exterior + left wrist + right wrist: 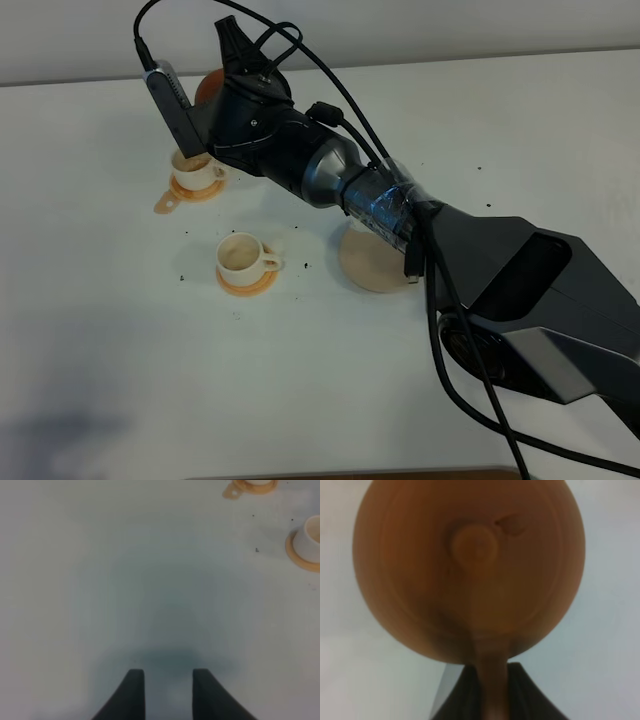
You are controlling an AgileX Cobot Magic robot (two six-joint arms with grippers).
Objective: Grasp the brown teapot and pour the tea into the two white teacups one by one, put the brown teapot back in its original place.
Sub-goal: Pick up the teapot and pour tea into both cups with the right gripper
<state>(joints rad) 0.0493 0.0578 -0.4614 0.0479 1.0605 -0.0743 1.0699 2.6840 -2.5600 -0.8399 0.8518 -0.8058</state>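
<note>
Left of the coaster, well apart from it: one brown teapot, handle pinched in the closed right gripper, just beside the farther cup. Nearer the coaster, a second white cup. Two orange saucers, one under each. Left gripper spread, holds nothing.
</note>
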